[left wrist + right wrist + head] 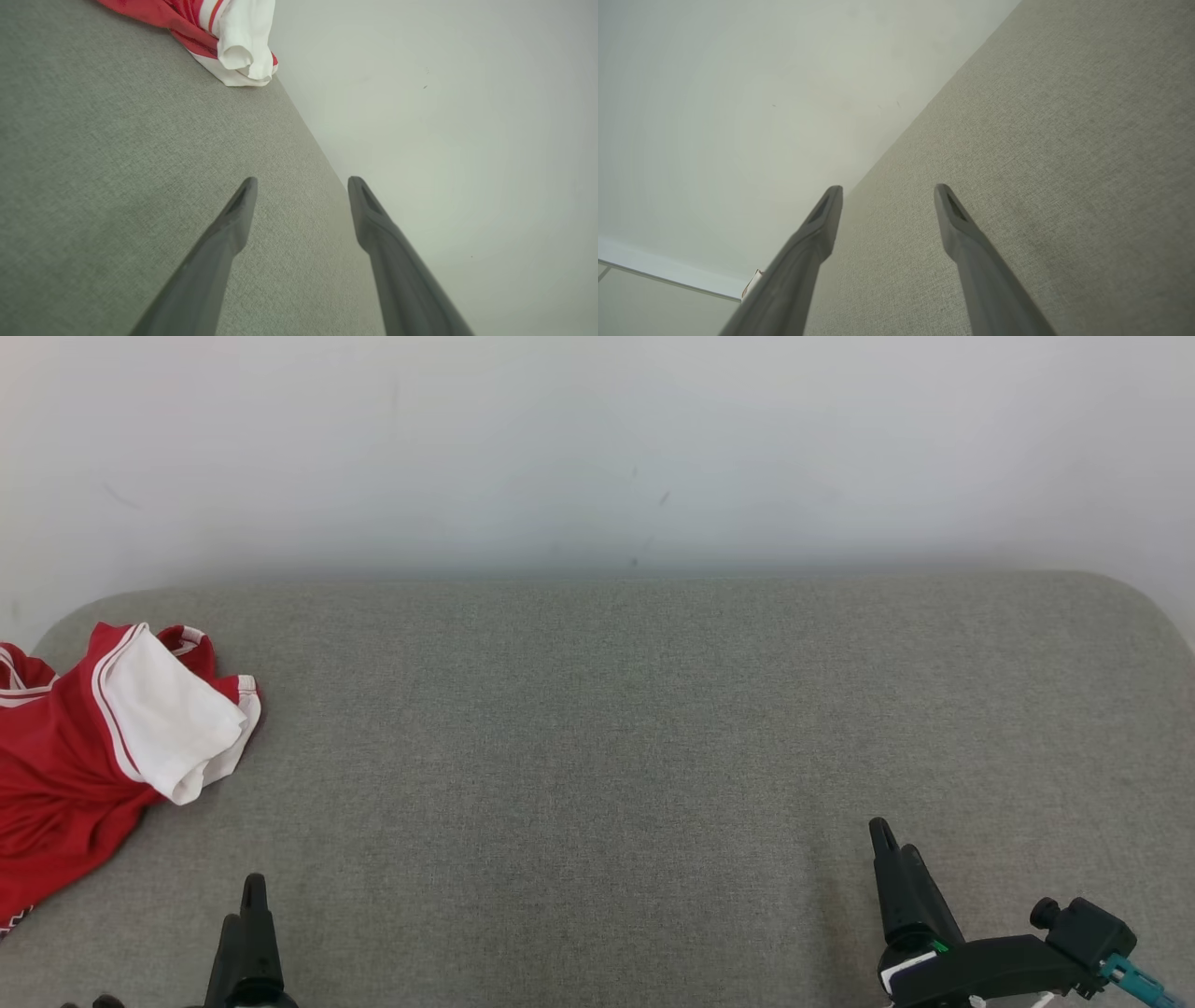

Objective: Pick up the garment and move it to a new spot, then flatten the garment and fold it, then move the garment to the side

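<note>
At the near edge of the head view, at about 7 o'clock, stands the left gripper (245, 905) with its two long dark fingers. The left wrist view shows this gripper (303, 181) with the fingers spread wide and nothing between them. At about 5 o'clock is the right gripper (894, 840), of the same kind. Its own wrist view shows it (888, 187) also spread wide and empty. Both grippers are over one grey woven fabric surface (597, 756) with rounded far corners.

Farther away, at about 9 o'clock, lies one crumpled red jersey with a white panel and red-and-white striped trim (65, 756). It rests on the grey surface, partly cut by the picture's edge, well apart from both grippers and nearer to the left one. In the left wrist view it (233, 37) is at 11 o'clock. A small white pattern at its lower hem is too small to read.

At 12 o'clock, behind all, rises one plain pale wall (597, 448) with several tiny dark marks.
</note>
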